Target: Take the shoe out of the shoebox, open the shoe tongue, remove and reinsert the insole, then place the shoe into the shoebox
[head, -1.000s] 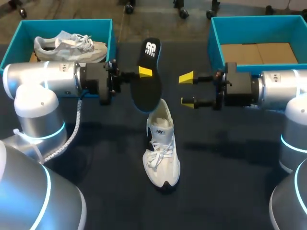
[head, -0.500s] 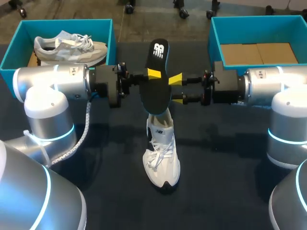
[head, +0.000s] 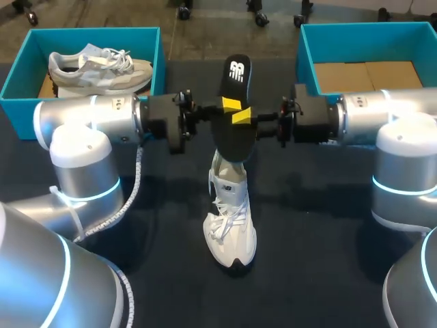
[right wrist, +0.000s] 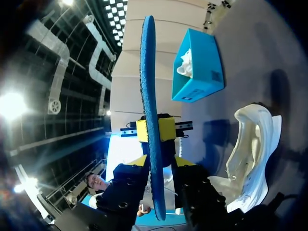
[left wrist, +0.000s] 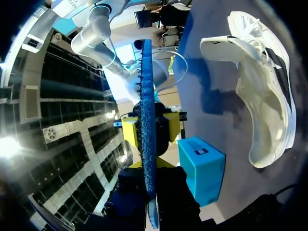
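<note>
A black insole (head: 235,133) with a blue underside hangs upright over the table's middle, above the heel of a white shoe (head: 230,219) lying on the dark tabletop. My left gripper (head: 231,104) comes in from the left, shut on the insole's middle. My right gripper (head: 240,116) meets it from the right, one finger on each side of the insole. In the left wrist view the insole (left wrist: 147,96) stands edge-on, pinched in my gripper (left wrist: 149,166). In the right wrist view the insole (right wrist: 150,72) sits inside my gripper (right wrist: 159,161) with a thin gap at one finger.
A teal shoebox (head: 157,55) at the back left holds a second pale shoe (head: 99,65). Another teal shoebox (head: 307,61) at the back right shows only its cardboard floor. Dark tabletop lies bare around the shoe.
Both arms have come together at the middle. The insole has shifted right with my left gripper, and my right gripper's wide fingers have narrowed around it.
</note>
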Robot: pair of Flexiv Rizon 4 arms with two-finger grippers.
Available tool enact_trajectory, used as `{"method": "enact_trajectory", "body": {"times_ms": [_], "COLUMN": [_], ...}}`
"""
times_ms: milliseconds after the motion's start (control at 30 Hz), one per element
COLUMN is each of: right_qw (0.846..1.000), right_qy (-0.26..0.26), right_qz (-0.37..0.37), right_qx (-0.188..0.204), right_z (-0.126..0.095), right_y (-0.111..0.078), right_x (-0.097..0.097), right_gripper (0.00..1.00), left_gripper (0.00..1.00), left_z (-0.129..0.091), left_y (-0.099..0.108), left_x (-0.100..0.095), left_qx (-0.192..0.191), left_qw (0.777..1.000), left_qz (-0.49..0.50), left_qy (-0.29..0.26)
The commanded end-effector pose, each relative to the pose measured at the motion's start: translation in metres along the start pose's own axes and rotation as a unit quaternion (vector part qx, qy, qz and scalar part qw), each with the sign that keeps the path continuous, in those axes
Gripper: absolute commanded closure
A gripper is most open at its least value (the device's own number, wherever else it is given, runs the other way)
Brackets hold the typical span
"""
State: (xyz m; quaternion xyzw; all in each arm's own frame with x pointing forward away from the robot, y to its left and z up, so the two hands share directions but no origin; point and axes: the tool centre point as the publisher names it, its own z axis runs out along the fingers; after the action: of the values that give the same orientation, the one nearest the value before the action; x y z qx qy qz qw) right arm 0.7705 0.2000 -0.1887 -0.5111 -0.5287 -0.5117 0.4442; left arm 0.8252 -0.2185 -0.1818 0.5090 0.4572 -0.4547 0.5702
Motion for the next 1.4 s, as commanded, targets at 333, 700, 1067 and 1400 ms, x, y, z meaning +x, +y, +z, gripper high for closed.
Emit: {"method": "enact_trajectory", "body": {"times_ms": [333, 700, 1067, 1400], "right_qw": [1.0, 0.997, 0.987, 0.964], "right_qy": [0.005, 0.002, -0.011, 0.013], "right_qz": [-0.002, -0.072, -0.154, -0.263], "right_qx": [0.002, -0.002, -0.031, -0.043], "right_z": [0.005, 0.003, -0.003, -0.002], "right_y": [0.001, 0.009, 0.019, 0.027], "right_x": [-0.002, -0.006, -0.007, -0.004], "right_gripper": [1.0, 1.0, 1.0, 1.0], "left_gripper": [1.0, 0.0, 0.0, 0.0], "left_z": [0.004, -0.021, -0.062, -0.083], "left_y": [-0.003, 0.002, 0.01, 0.003], "left_x": [0.0, -0.008, -0.004, 0.013], "left_qx": [-0.008, -0.02, -0.063, -0.09], "left_qw": [1.0, 0.998, 0.983, 0.94], "left_qz": [-0.002, -0.064, -0.164, -0.312], "left_qy": [-0.007, 0.013, 0.056, 0.105]}}
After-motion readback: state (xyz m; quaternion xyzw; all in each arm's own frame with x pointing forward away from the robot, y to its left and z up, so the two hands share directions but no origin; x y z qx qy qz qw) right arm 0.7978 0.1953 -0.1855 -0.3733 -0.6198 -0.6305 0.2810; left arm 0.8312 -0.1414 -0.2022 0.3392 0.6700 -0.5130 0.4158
